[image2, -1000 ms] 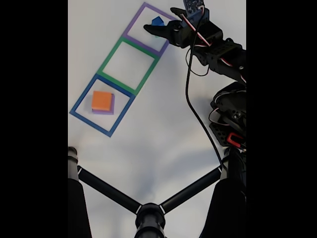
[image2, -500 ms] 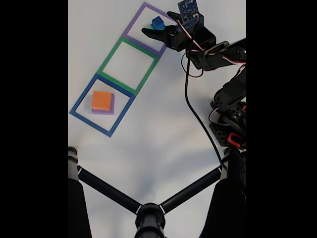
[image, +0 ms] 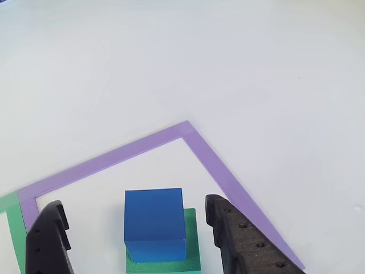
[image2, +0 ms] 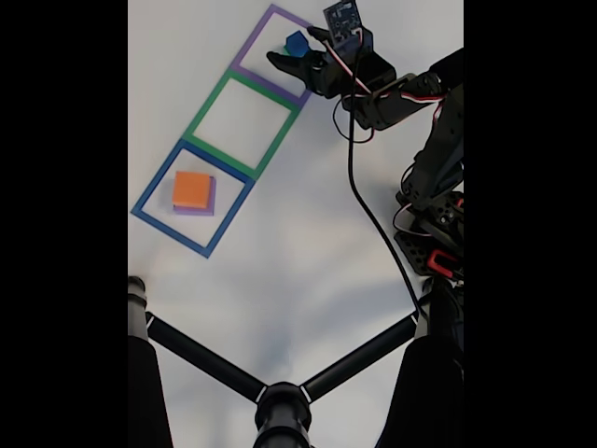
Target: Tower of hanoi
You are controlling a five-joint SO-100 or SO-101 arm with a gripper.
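Tool (image: 137,228) spread wide, nothing clamped: left finger (image: 48,242) and right finger (image: 242,240) standing clear on either side of the blue cube (image: 154,222) in the other view, white table (image: 228,68) visible in both gaps. Cube dead ahead of the tool and between the fingertips, slightly nearer the right finger than the left. Resting on a flat green tile (image: 171,264), whose edge peeks out beneath and to the right of the cube. Both sitting inside the purple square outline (image: 137,149), far corner of that outline beyond the tool's tips.

Cube roughly equal on all sides, so no long axis to speak of; one flat face turned toward the camera, side faces about parallel to the fingers. Judged a fair line-up for a squeeze across those side faces, though height of the fingertips above the table impossible to read here.

From the fixed view, tool (image2: 297,51) reaching over the purple frame (image2: 250,51) at the far end of the row, blue cube (image2: 297,41) between its tips. Green frame (image2: 241,114) next along and bare inside; blue frame (image2: 191,198) farthest from the tool, holding an orange block (image2: 191,189) stacked on a purple piece (image2: 213,198).

Likely step in hand: taking the small top piece off the stack. Risk: catching the green tile along with it.
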